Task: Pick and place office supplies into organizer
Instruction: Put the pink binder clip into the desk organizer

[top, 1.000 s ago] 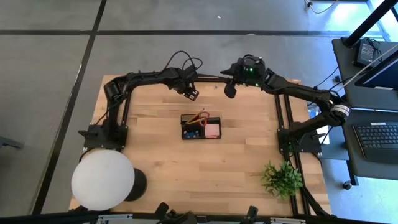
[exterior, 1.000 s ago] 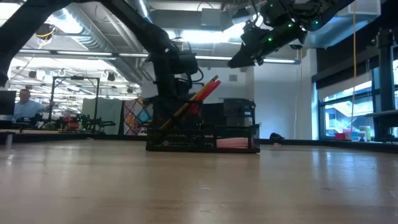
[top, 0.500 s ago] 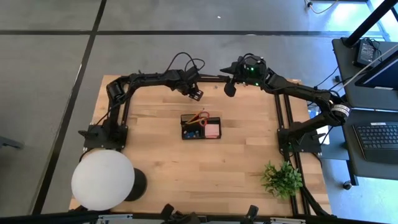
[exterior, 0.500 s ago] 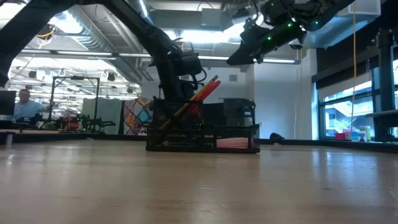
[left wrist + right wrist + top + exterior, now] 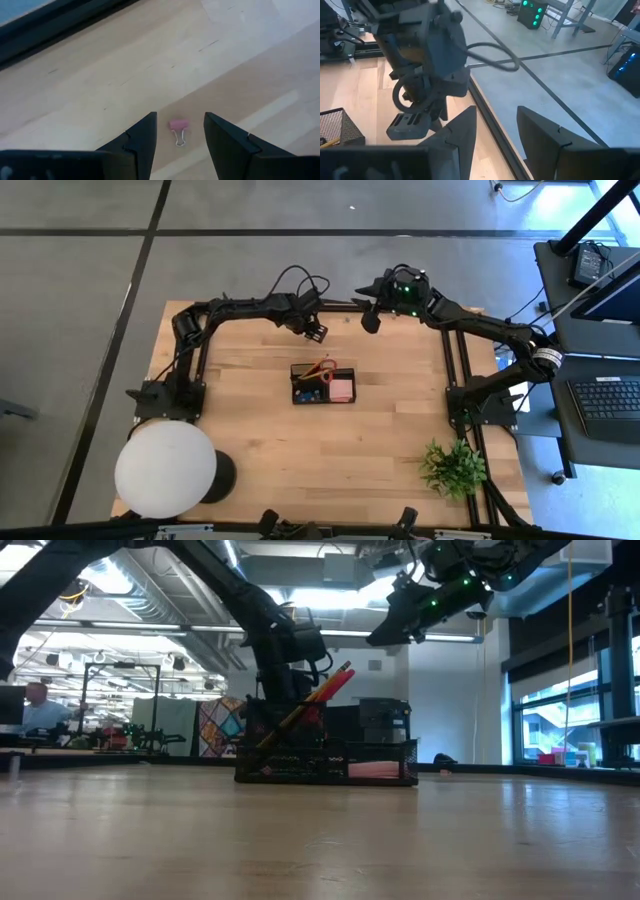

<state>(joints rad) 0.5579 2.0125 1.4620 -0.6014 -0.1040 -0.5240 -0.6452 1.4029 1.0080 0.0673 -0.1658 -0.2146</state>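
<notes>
left hand (image 5: 180, 142) open, empty, above pink binder clip (image 5: 178, 126) | clip centred between fingers on counter (image 5: 100, 90) | right hand (image 5: 495, 135) open, parked far edge

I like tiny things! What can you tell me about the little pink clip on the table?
The pink clip is a small binder clip with a pink body and a thin silvery wire handle lying flat beside it. It lies alone on the pale wooden table, touching nothing else. The left claw hangs above it, open, one finger on each side, not touching it.
</notes>
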